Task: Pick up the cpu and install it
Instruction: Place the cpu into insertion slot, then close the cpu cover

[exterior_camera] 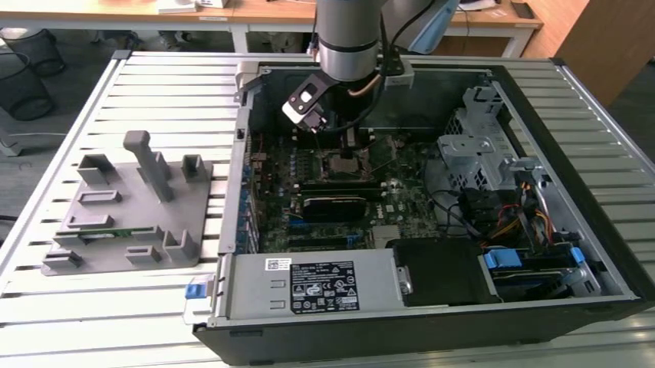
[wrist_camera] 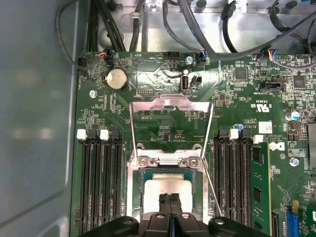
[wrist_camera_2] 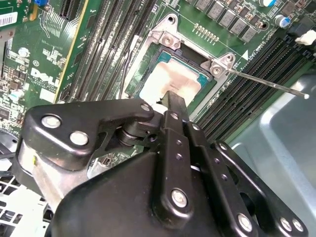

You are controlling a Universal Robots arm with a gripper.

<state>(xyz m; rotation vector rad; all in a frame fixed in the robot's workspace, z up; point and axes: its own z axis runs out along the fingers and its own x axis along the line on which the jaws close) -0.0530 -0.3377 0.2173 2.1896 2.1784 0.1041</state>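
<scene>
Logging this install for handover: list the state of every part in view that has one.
cpu: seated flat in the socket, metal top up.
load plate: swung open, laid back over the board.
lever: released, sticking out sideways.
hand: fingers shut together, tips at the cpu's top; contact unclear.
computer case: side panel off, interior exposed.

PC case (exterior_camera: 409, 337) lies open on the desk (exterior_camera: 164, 100). Parts fixture (exterior_camera: 133, 207) sits on the desk just beside it, on the exterior view's left. In the case: motherboard (exterior_camera: 409, 199) on the floor, power supply (exterior_camera: 312, 285) along the near wall, drive cage (exterior_camera: 481, 146) on the exterior view's right. cpu (wrist_camera: 160, 190) sits in the socket (wrist_camera: 148, 161), with the load plate (wrist_camera: 170, 104) swung open beyond it and memory slots (wrist_camera: 101, 182) on both sides. Tool (wrist_camera: 170, 198) is directly over the cpu; can't tell if it's touching.
</scene>
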